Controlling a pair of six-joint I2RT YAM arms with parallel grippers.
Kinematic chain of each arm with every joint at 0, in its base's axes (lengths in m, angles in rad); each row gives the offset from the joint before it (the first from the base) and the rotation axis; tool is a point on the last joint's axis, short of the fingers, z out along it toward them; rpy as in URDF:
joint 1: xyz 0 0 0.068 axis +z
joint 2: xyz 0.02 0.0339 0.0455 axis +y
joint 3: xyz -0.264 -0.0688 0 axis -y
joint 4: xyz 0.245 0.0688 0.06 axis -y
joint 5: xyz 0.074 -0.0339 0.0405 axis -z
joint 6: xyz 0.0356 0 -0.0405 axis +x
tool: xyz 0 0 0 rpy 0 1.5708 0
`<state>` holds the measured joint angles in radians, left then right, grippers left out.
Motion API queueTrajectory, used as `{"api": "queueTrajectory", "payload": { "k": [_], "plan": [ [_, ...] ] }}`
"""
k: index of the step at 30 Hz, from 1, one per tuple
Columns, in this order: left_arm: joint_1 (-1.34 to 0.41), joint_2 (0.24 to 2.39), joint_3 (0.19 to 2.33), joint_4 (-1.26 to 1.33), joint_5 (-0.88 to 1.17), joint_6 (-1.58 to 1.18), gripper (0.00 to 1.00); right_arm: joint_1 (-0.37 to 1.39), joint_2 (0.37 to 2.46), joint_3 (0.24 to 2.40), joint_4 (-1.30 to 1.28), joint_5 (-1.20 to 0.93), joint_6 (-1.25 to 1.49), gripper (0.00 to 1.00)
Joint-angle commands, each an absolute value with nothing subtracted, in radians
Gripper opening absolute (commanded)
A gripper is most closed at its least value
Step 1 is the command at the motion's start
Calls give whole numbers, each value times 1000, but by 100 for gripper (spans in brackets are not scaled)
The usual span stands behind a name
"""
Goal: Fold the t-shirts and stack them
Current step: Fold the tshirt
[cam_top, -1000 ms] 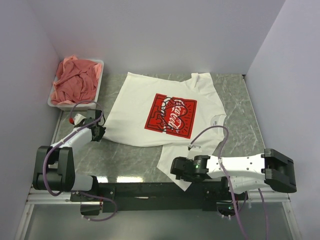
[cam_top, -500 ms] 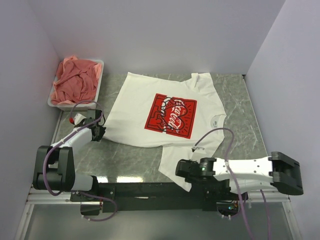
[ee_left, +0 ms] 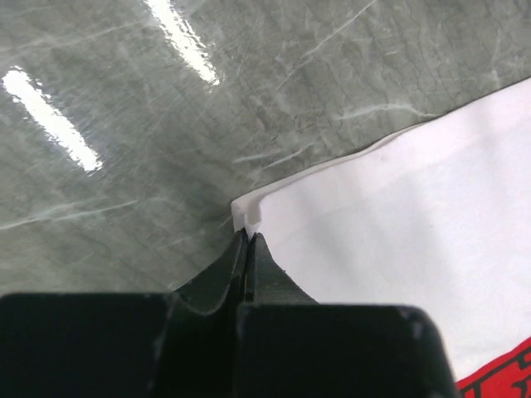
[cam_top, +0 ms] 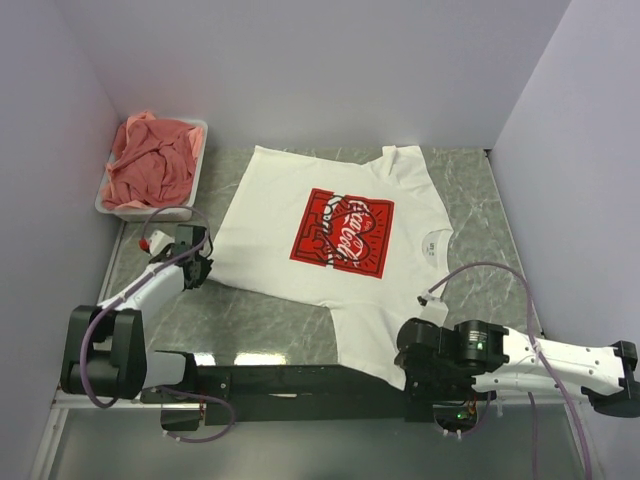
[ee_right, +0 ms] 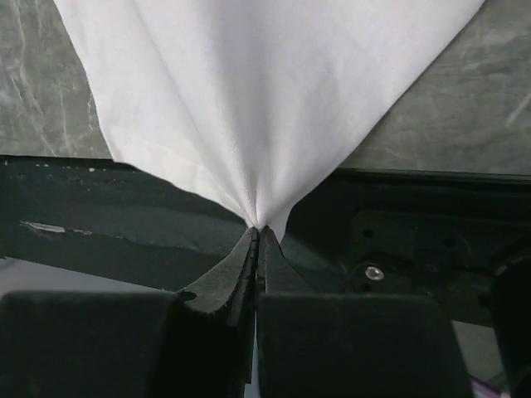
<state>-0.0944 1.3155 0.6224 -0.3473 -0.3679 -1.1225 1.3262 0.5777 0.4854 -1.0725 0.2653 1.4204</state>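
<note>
A white t-shirt [cam_top: 330, 230] with a red chest print lies spread on the marble table, its near right part stretched toward the table's front edge. My left gripper [cam_top: 203, 270] is shut on the shirt's left hem corner [ee_left: 247, 217]. At the near edge my right gripper [cam_top: 403, 368] is shut on the end of the shirt's near sleeve, with the cloth fanning out from its jaws. Salmon-pink t-shirts [cam_top: 152, 163] lie crumpled in a pile at the back left.
A white plastic tub [cam_top: 110, 205] at the back left corner holds the pink pile. The black mounting rail [cam_top: 300, 380] runs along the table's near edge under the pulled sleeve. Grey walls close in the left, back and right sides.
My right gripper has shut on the shirt's near sleeve and dragged it right and toward the front edge, stretching the cloth. The left gripper has hardly moved, still gripping.
</note>
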Motion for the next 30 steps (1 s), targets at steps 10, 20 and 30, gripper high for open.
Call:
{"api": "queueTrajectory", "payload": {
  "k": [10, 20, 30],
  "plan": [
    [-106, 1244, 699, -388, -431, -1092, 1, 1332, 687, 765, -1230, 553, 1433, 0],
    [-173, 1443, 890, -380, -420, -1106, 1, 798, 885, 778, -811, 422, 867, 0],
    [-176, 1627, 1035, -373, -423, -1121, 1, 562, 1132, 818, -565, 347, 680, 0]
  ]
}}
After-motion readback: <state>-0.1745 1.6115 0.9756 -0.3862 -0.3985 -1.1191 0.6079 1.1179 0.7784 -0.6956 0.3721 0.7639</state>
